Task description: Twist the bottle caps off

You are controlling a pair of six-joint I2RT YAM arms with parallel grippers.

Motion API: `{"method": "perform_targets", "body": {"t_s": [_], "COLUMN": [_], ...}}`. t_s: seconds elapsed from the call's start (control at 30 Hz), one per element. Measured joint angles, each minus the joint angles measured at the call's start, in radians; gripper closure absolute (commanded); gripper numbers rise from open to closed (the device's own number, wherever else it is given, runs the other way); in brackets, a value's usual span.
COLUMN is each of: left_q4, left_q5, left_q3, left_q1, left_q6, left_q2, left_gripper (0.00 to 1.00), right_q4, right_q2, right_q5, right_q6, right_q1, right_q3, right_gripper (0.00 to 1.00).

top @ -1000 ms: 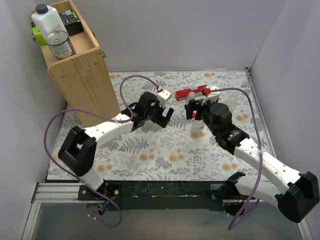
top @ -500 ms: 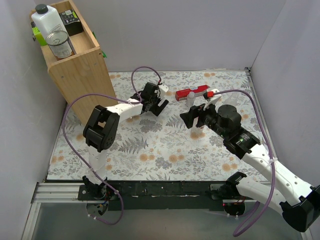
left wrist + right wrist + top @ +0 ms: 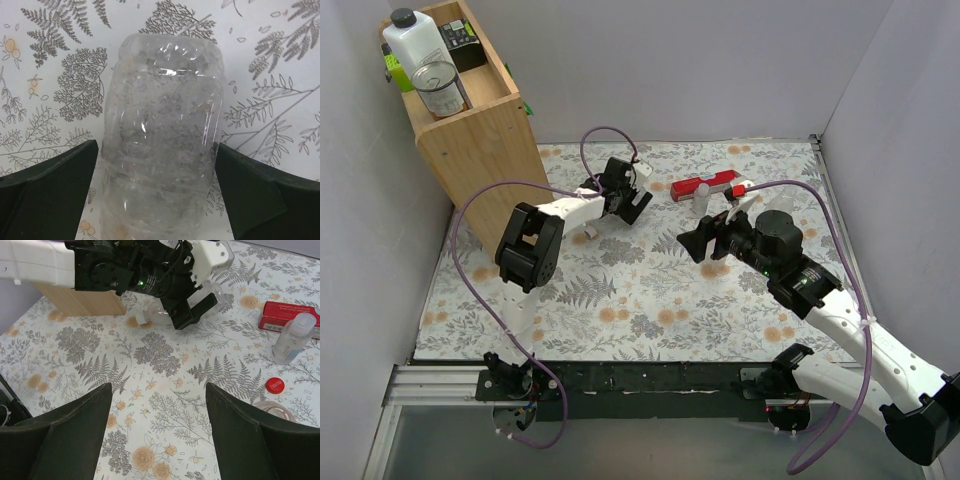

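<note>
A clear plastic bottle (image 3: 160, 150) lies on the floral mat. My left gripper (image 3: 156, 150) is open and straddles it; the right finger touches its side and the left finger is a sliver off. In the right wrist view the same bottle (image 3: 152, 315) shows under the left gripper (image 3: 197, 310), with its pale neck pointing left. My right gripper (image 3: 693, 240) hangs open over bare mat and holds nothing. A loose red cap (image 3: 275, 385) lies flat on the mat near a small upright clear bottle (image 3: 292, 340) with no red cap on it.
A long red box (image 3: 705, 186) lies behind the small upright bottle (image 3: 700, 198). A wooden crate (image 3: 470, 130) stands at the back left with a jug and a can on top. A clear round rim (image 3: 272, 410) shows at the right wrist view's lower right.
The left gripper has moved toward the back of the table and now straddles the lying bottle. The right gripper drew back slightly to the left and lower.
</note>
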Motion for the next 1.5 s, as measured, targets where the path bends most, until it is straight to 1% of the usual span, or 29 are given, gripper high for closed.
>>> {"method": "perform_targets", "body": {"t_s": [0.03,0.1,0.13,0.23,0.3,0.33,0.47,0.57,0.67,0.8,0.87,1.0,1.13,1.23,1.37,1.5], "left_q4": [-0.002,-0.005,-0.008,-0.019,-0.022,-0.022,-0.016,-0.013,-0.013,0.007,0.036,0.144,0.274,0.389,0.521,0.632], "left_q5": [0.004,0.011,0.015,0.023,0.026,0.026,0.031,0.064,0.129,0.211,0.251,0.317,0.345,0.351,0.352,0.330], "left_q3": [0.010,0.025,0.027,0.028,0.028,0.028,0.006,-0.054,-0.135,-0.233,-0.273,-0.346,-0.430,-0.518,-0.625,-0.705], "left_q1": [0.005,0.016,0.021,0.031,0.035,0.037,0.039,0.042,0.043,0.043,0.041,0.037,0.031,0.016,-0.021,-0.071], "left_q6": [-0.010,-0.032,-0.047,-0.091,-0.117,-0.131,-0.198,-0.271,-0.358,-0.478,-0.536,-0.645,-0.750,-0.833,-0.951,-1.053], "left_q2": [0.008,0.018,0.020,0.021,0.021,0.021,0.005,-0.040,-0.113,-0.261,-0.360,-0.562,-0.731,-0.835,-0.931,-0.976], "left_gripper": [0.03,0.08,0.20,0.38,0.42,0.47,0.54,0.56,0.57,0.57,0.57,0.57,0.56,0.57,0.57,0.57], "right_q4": [-0.005,-0.011,-0.014,-0.029,-0.034,-0.034,-0.034,-0.036,-0.037,-0.039,-0.041,-0.040,-0.019,0.022,0.113,0.187], "right_q2": [0.000,0.000,0.000,0.000,0.000,0.000,0.000,0.001,0.002,0.002,0.002,-0.001,-0.014,-0.024,-0.029,-0.010], "right_q5": [-0.003,-0.004,-0.005,-0.006,-0.007,-0.008,-0.024,-0.040,-0.055,-0.063,-0.062,-0.054,-0.040,-0.035,-0.041,-0.055], "right_q6": [0.001,0.004,0.005,0.008,0.012,0.015,0.022,0.024,0.026,0.028,0.032,0.052,0.093,0.138,0.215,0.269], "right_q1": [0.000,0.000,0.000,0.000,0.000,0.000,0.000,0.002,0.012,0.042,0.063,0.105,0.146,0.172,0.198,0.208], "right_q3": [0.000,0.000,0.000,0.000,0.000,0.000,0.000,0.000,0.000,0.000,0.000,-0.002,-0.027,-0.058,-0.110,-0.126], "right_gripper": [0.18,0.18,0.19,0.19,0.20,0.21,0.25,0.27,0.28,0.29,0.30,0.32,0.33,0.30,0.29,0.29]}}
